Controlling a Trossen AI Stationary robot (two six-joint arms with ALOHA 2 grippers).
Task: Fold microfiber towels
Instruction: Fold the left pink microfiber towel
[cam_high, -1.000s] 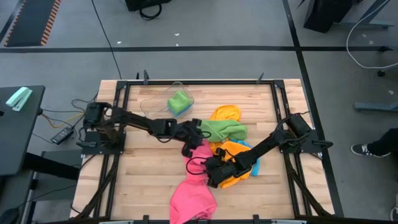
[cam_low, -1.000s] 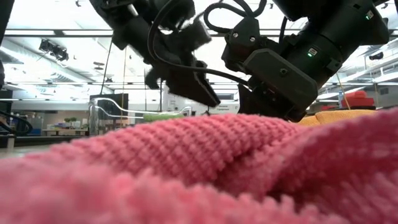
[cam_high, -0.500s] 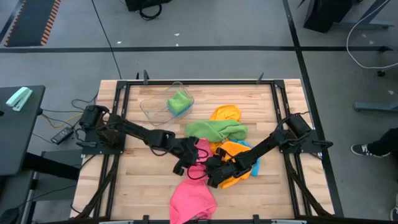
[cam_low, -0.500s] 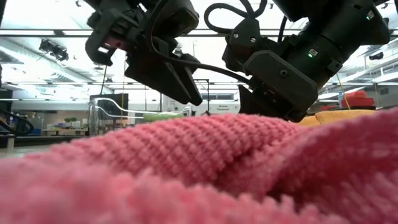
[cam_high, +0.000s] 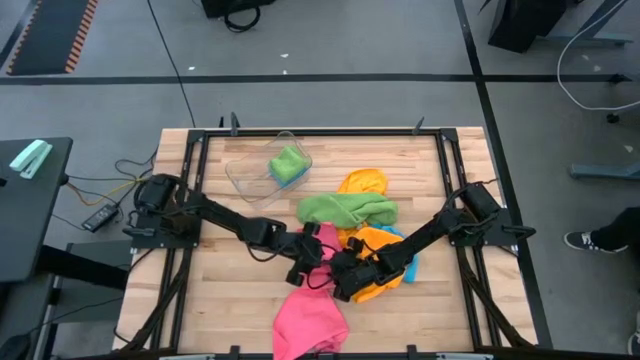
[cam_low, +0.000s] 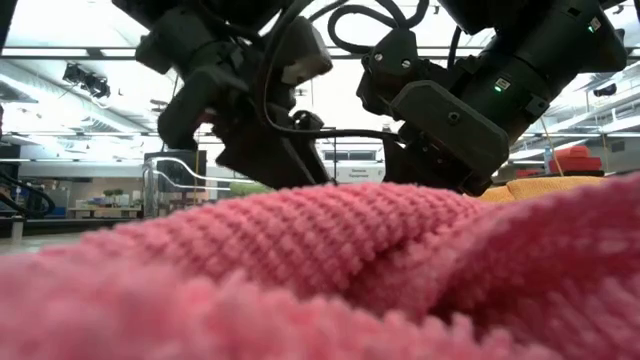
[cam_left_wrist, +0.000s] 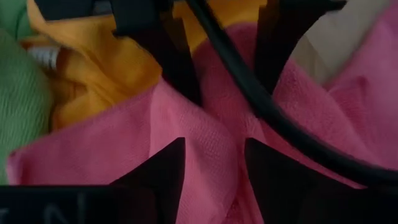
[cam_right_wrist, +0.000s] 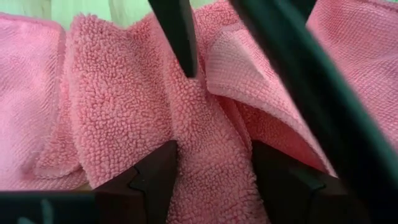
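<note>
Wooden table (cam_high: 225, 270), listed from its left side to its right, places given relative to the pink towel. Left arm: mounted at the table's left edge, reaching across to the upper corner of the pink towel (cam_high: 312, 310). Left gripper (cam_high: 308, 262): down at that corner; in its wrist view the two dark fingers (cam_left_wrist: 163, 168) stand parted with pink cloth between and below them, but whether they pinch it cannot be told. Clear plastic tub (cam_high: 248, 172): well behind the pink towel, toward the table's far left, holding a folded green cloth (cam_high: 288, 163). Pink towel: crumpled, lying at the table's near edge, its upper end running up between the two grippers; it fills the foreground of the low view (cam_low: 320, 270). Green towel (cam_high: 347, 209): loose and rumpled, behind the pink towel near the table's middle. Orange towel (cam_high: 362, 183): just behind the green towel, touching it. Second orange towel (cam_high: 383, 262): just right of the pink towel's upper end, partly under the right arm, with a sliver of sky blue towel (cam_high: 407, 268) at its right side. Right gripper (cam_high: 338, 278): at the pink towel's upper end, close beside the left gripper; its fingers (cam_right_wrist: 155, 177) sit apart with a raised ridge of pink pile (cam_right_wrist: 199, 143) between them, not gripping that fold. Right arm: runs back to its mount at the table's right edge.
</note>
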